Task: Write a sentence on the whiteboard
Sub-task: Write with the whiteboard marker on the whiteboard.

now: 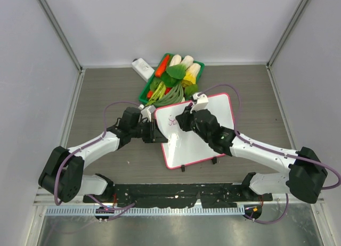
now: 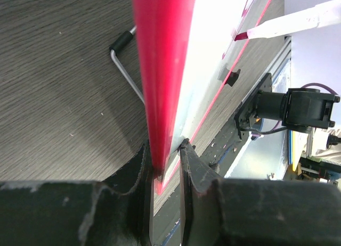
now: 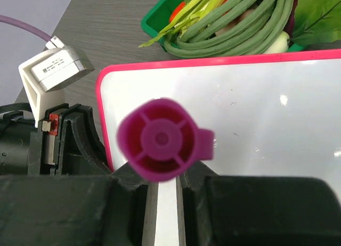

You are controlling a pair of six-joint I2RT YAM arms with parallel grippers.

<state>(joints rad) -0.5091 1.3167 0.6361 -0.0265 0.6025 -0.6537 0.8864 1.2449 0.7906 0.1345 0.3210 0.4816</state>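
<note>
The whiteboard (image 1: 200, 137) lies tilted on the table, white with a pink-red rim. My left gripper (image 1: 154, 131) is shut on its left edge; in the left wrist view the rim (image 2: 160, 70) runs edge-on between my gripper's (image 2: 169, 160) closed jaws. My right gripper (image 1: 186, 119) is shut on a marker over the board's top left corner. The marker's magenta end (image 3: 162, 139) fills the right wrist view above my gripper (image 3: 164, 174). The marker (image 2: 290, 23) has its tip on the board. Of the sentence, only a small magenta mark (image 1: 171, 121) shows.
A green basket (image 1: 144, 92) of vegetables stands just behind the board and also shows in the right wrist view (image 3: 152, 23). A small white block (image 1: 143, 68) lies at its left. A wire stand leg (image 2: 125, 70) sticks out under the board.
</note>
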